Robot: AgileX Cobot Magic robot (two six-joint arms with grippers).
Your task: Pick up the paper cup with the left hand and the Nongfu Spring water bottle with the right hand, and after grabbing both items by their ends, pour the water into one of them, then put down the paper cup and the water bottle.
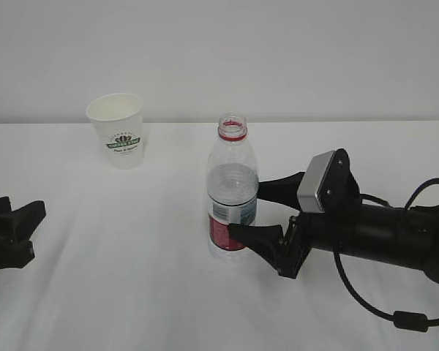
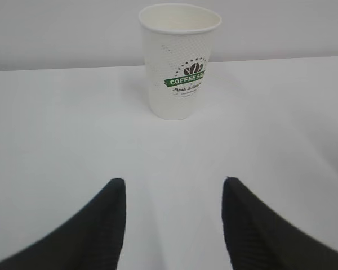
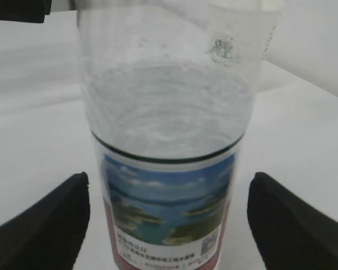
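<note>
Standing upright near the middle of the white counter (image 1: 95,292): the bottle (image 1: 232,191), capless, water (image 3: 163,107) filling it to about the shoulder above the label. Straddling its lower half, the right hand (image 1: 257,210), fingers spread wide, one on each side, seemingly just clear of the plastic in the wrist view. Standing well apart toward the back left: the cup (image 1: 118,129), upright, logo facing forward. Waiting low at the left edge, the left hand (image 2: 172,225), fingers parted about halfway, pointing at the cup with bare counter between, holding nothing. Judging the step in hand: closing on the bottle, then reaching for the cup. Doing it well probably meaning centring the bottle between the fingers before squeezing, closing gently enough to avoid denting thin plastic and slopping water out of the open neck, lifting straight up. For the cup, advancing level, widening if needed to clear its wall, gripping low without crushing.
</note>
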